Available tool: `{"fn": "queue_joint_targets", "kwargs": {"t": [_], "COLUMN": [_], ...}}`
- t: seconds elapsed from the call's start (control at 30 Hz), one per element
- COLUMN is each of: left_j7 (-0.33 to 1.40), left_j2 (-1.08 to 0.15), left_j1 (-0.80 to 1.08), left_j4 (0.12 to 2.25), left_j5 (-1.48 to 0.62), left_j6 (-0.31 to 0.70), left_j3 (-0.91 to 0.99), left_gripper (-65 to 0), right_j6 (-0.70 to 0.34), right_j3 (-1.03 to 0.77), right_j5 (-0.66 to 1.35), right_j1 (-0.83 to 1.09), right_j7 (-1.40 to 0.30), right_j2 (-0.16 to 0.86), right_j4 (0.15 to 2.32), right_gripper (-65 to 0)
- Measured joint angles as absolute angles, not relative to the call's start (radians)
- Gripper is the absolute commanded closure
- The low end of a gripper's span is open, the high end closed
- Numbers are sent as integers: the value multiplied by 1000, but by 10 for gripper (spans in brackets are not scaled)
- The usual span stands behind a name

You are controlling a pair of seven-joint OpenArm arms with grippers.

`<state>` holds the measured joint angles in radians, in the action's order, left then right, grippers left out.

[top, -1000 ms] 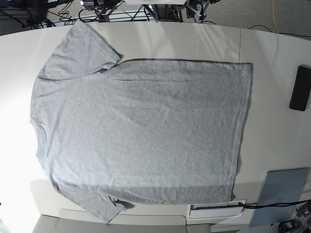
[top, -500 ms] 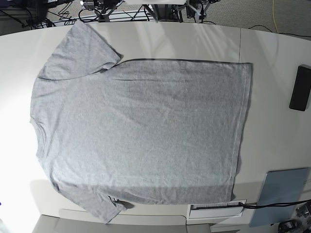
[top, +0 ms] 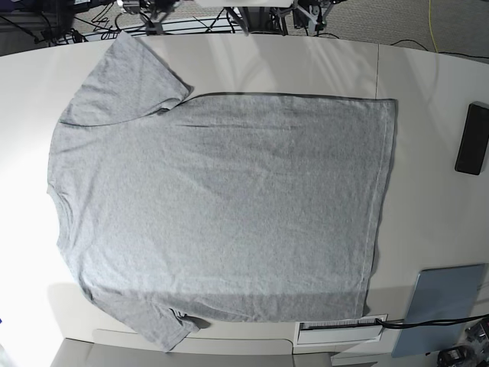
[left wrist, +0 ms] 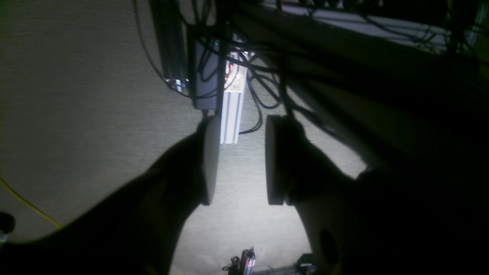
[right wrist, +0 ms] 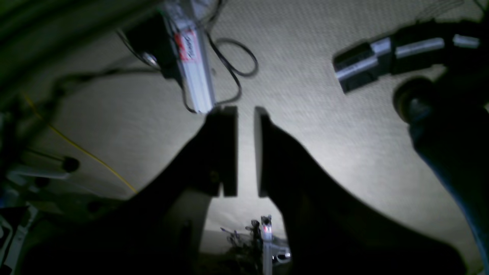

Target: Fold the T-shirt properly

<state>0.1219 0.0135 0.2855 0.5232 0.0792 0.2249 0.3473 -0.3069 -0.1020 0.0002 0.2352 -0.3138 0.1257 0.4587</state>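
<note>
The heather-grey T-shirt [top: 221, 206] lies spread flat on the white table [top: 428, 76], plain side up. Its neck is at the left, its hem at the right, and one sleeve points to the far edge. No lettering shows. My left gripper [left wrist: 242, 160] is open and empty, off the table over grey carpet. My right gripper [right wrist: 245, 152] is open only by a narrow gap and empty, also over carpet, in a blurred view. Neither wrist view shows the shirt. In the base view only bits of arm hardware [top: 312, 11] show at the top edge.
A black flat device [top: 472, 139] lies at the table's right edge. A blue-grey pad [top: 445, 306] and a white labelled box [top: 341, 330] sit at the near right. Cables and an aluminium profile [left wrist: 231, 114] lie on the floor below the grippers.
The shirt has not moved. The arm hardware at the top left edge of the base view has shifted slightly.
</note>
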Motion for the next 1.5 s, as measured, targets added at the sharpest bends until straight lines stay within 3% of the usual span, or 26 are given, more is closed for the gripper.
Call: {"fn": "queue_joint_targets", "kwargs": {"t": [0.47, 0.7, 1.0, 1.23, 1.5], "left_j7": [318, 368, 475, 496, 446], "left_j2": [-140, -255, -383, -492, -671], "left_j1": [573, 751, 908, 950, 918], "left_j4": [975, 1285, 1648, 1879, 2106], "left_j5": [-152, -277, -299, -109, 146], "left_j6": [231, 228, 234, 236, 259], "left_j3": [175, 179, 176, 176, 172], "left_gripper": [-215, -215, -215, -215, -215], "right_j6": [-314, -314, -314, -362, -393], "right_j3": [-99, -98, -112, -277, -405], "right_j5": [118, 258, 270, 270, 259], "right_j1": [542, 746, 1005, 1109, 1103], "right_j7": [-405, -466, -559, -611, -638], "right_j2": [219, 327, 480, 501, 535], "right_j4": [944, 1228, 1684, 2017, 2227], "right_gripper": [-86, -86, -86, -86, -86]}}
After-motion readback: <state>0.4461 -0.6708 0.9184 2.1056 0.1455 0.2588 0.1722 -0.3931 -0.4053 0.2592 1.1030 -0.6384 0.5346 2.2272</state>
